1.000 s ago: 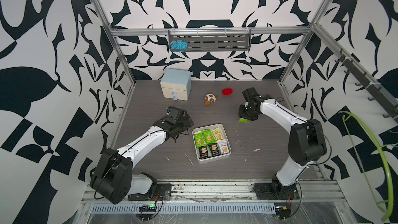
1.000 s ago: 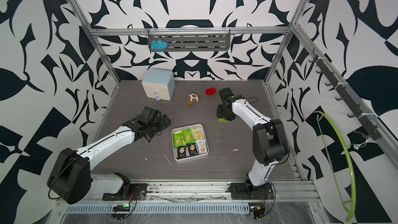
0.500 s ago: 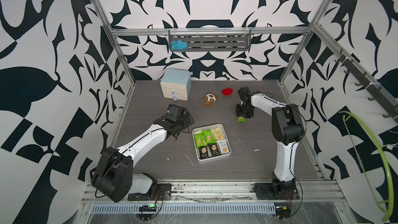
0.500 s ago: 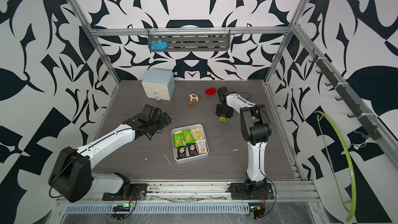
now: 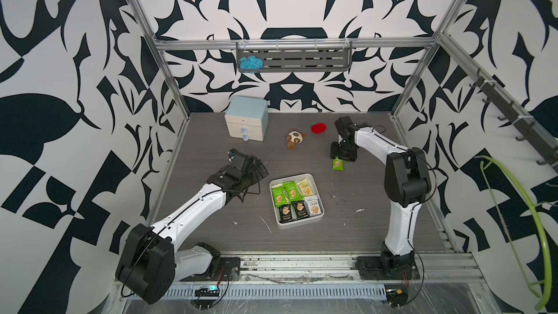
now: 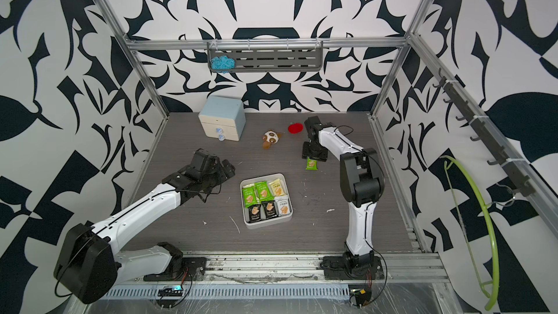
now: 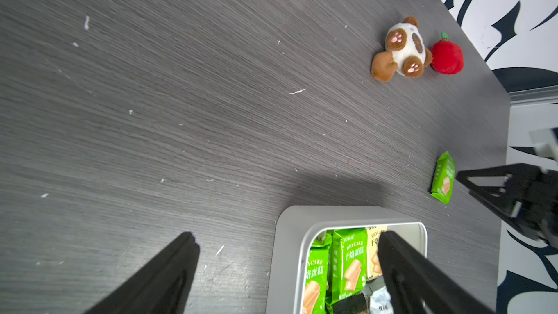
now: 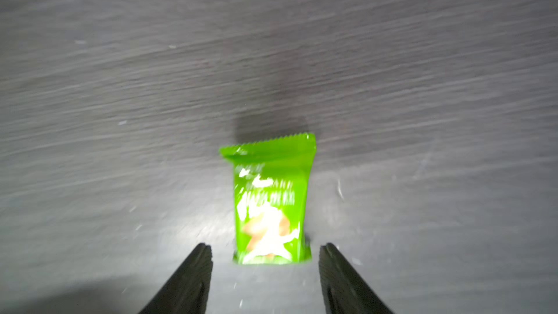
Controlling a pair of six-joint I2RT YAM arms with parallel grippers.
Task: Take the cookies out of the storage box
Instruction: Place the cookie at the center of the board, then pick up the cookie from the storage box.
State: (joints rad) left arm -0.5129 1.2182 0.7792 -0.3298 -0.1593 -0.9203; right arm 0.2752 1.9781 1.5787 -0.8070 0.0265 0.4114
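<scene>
The right gripper [image 8: 265, 249] is held open astride a flat green cookie packet [image 8: 270, 197]. The left gripper [image 7: 288, 237] is spread wide.

1. My right tool [image 8: 265, 250] has spread its jaws. A second ago they stood closer together; now they are plainly apart and touch nothing.
2. The green cookie packet [image 5: 337, 164] is free of the tool. Earlier it sat half tucked under it; now it lies flat on the bench [image 5: 347, 206] with its whole face showing, its near end between my fingertips and touching neither.
3. My right arm has folded up. A second ago its elbow [image 5: 406, 176] hung low and far out toward the right wall. By half a second ago it had swung in and risen, and it now stands high over the base, with the tool hardly shifted.
</scene>
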